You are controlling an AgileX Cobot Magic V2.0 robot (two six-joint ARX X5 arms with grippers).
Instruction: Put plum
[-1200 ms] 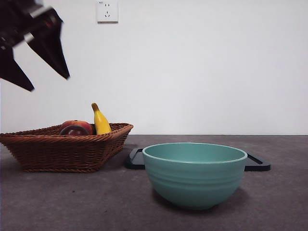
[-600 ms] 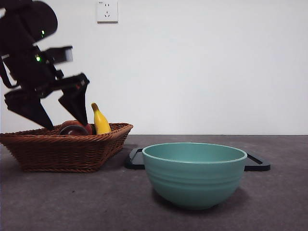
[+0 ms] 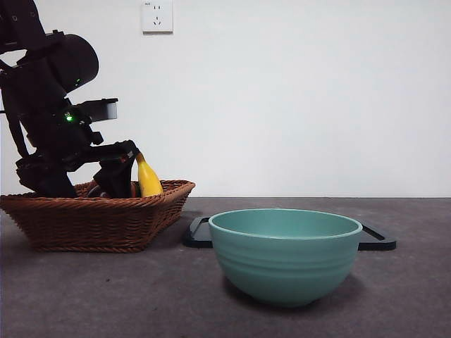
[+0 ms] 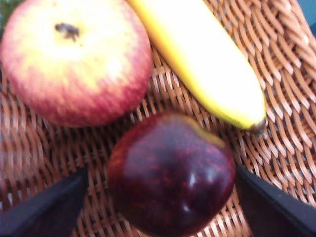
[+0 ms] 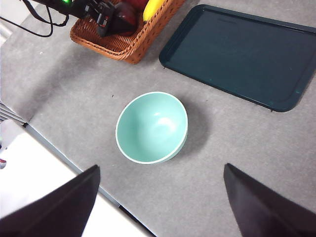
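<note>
The dark maroon plum (image 4: 171, 174) lies in the wicker basket (image 3: 95, 215), between the two open jaws of my left gripper (image 4: 160, 197), one jaw on each side of it. A red-yellow round fruit (image 4: 74, 57) and a yellow banana (image 4: 197, 59) lie just beyond it. In the front view my left gripper (image 3: 88, 184) reaches down into the basket and hides the plum; the banana (image 3: 147, 178) stands up beside it. The plum shows in the right wrist view (image 5: 126, 16) next to the left arm. My right gripper (image 5: 160, 197) is open, high above the table.
A teal bowl (image 3: 285, 255) stands at the front centre, also in the right wrist view (image 5: 151, 127). A dark tray (image 5: 242, 52) lies flat behind it, to the right of the basket (image 5: 116, 42). The table's front edge (image 5: 64, 158) shows in the right wrist view.
My left arm has come down from the upper left into the basket, and its open jaws now stand on either side of the plum. The fruit, bowl and tray have not moved.
</note>
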